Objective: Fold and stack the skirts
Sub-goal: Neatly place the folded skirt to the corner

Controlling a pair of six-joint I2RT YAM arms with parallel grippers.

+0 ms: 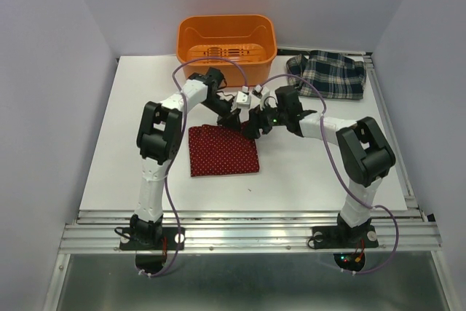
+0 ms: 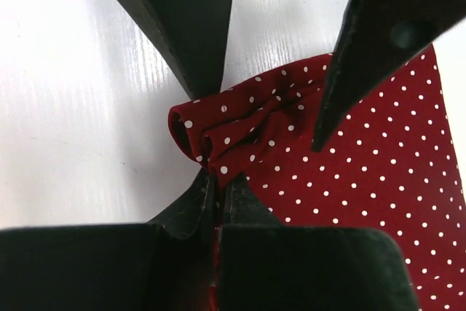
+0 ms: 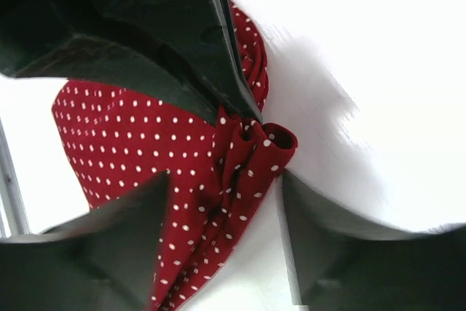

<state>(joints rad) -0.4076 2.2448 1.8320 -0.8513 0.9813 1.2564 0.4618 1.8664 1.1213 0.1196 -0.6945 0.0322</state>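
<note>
My left pincer (image 2: 211, 180) is clamped on the red dotted skirt (image 1: 222, 152) at its bunched bin-side corner, my right pincer (image 3: 225, 173) stands apart astride that bunch, the skirt lies flat on the near side of the orange bin (image 1: 182, 41), white table (image 1: 131, 143) shows past its left and near edges, and the plaid skirt (image 1: 331, 74) is right of the bin.

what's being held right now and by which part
The left gripper is shut on the red dotted skirt, pinching its bunched-up corner. The right gripper stands open astride the same bunch, holding nothing.
</note>
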